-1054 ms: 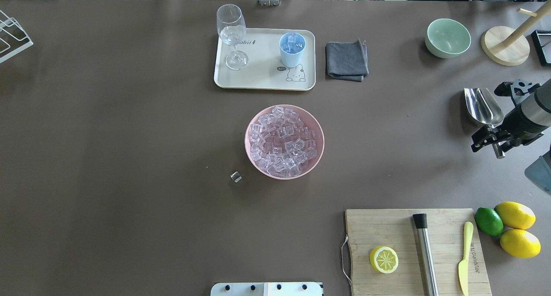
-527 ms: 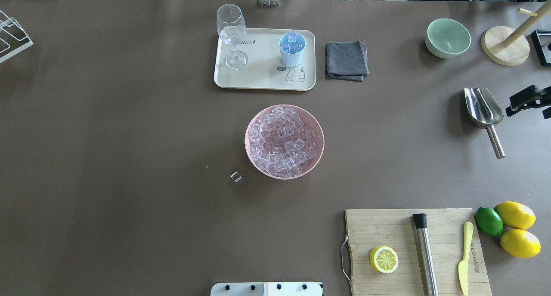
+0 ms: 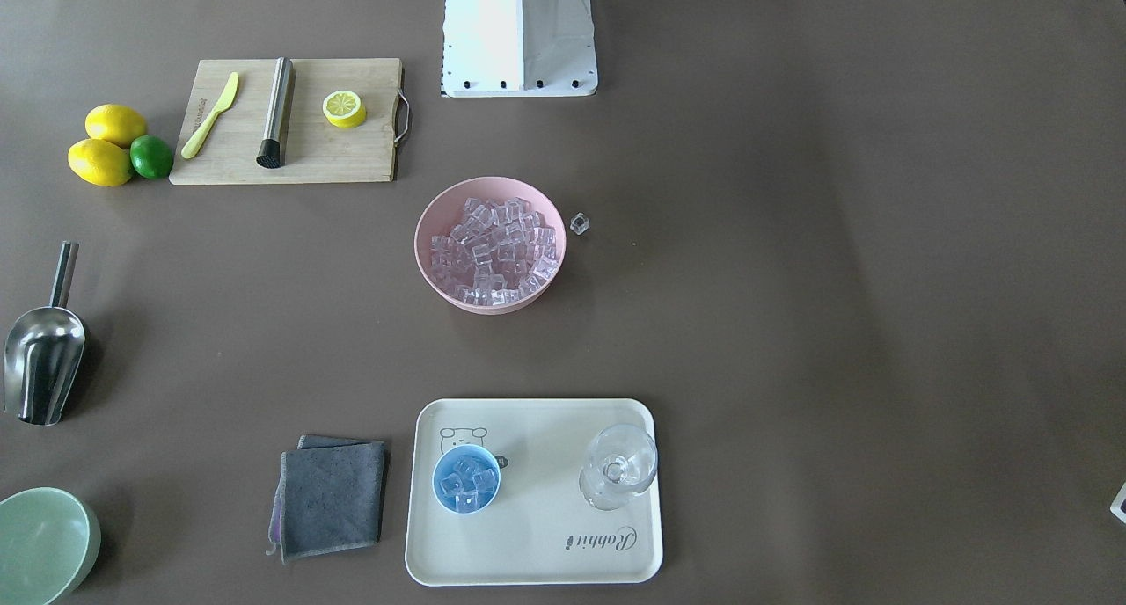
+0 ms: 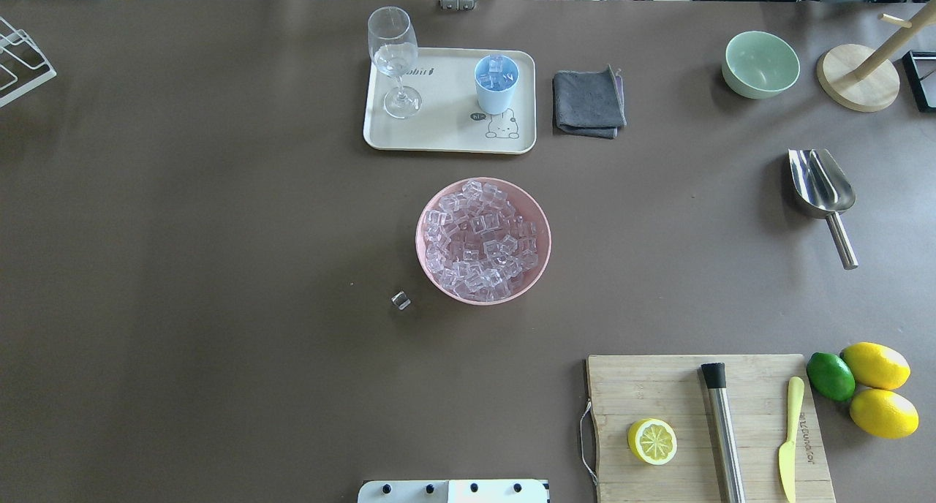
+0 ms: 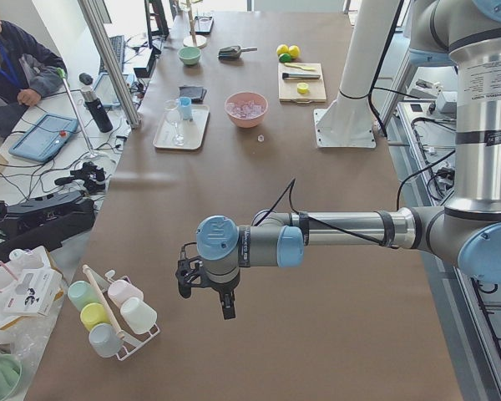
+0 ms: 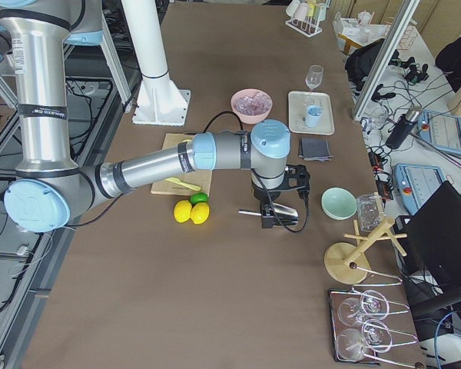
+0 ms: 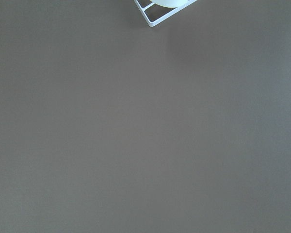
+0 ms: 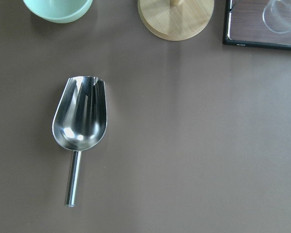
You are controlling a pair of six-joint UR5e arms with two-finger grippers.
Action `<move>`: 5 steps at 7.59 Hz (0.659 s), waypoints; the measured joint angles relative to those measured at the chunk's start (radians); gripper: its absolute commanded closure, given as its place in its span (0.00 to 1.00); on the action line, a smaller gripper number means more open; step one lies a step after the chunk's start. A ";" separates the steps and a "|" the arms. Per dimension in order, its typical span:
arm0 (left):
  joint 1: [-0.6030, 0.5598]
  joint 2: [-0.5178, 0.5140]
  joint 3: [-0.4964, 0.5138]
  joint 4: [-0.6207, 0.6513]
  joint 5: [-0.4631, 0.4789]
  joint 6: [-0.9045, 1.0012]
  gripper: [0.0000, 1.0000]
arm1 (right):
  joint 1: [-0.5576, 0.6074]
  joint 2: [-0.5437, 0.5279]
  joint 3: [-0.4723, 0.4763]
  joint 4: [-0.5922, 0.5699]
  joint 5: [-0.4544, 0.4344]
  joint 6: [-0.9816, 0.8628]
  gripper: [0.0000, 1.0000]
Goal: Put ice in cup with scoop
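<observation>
The steel scoop (image 4: pixel 823 185) lies empty on the table at the right, handle toward the robot; it also shows in the right wrist view (image 8: pixel 81 119) and the front view (image 3: pixel 42 359). The light-blue cup (image 4: pixel 496 86) stands on the cream tray (image 4: pixel 446 141) with a few ice cubes in it. A pink bowl (image 4: pixel 433 262) at the centre is heaped with ice (image 4: pixel 479 241). One loose cube (image 4: pixel 401 300) lies beside it. My right gripper (image 6: pixel 269 217) hangs over the scoop; it is open. My left gripper (image 5: pixel 225 307) hangs far off; it is open.
A wine glass (image 4: pixel 395 57) shares the tray. A grey cloth (image 4: pixel 589 102), a pale green bowl (image 4: pixel 760 64) and a wooden stand (image 4: pixel 859 79) are at the back right. A cutting board (image 4: pixel 680 393) with a steel rod (image 4: pixel 724 437) sits front right.
My right gripper was at the scoop's handle; it has pulled away to the right and out of the overhead view. The scoop stays lying in place.
</observation>
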 measured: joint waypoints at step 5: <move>0.001 0.000 0.000 0.000 0.000 0.000 0.02 | 0.111 -0.082 -0.127 0.008 0.005 -0.187 0.00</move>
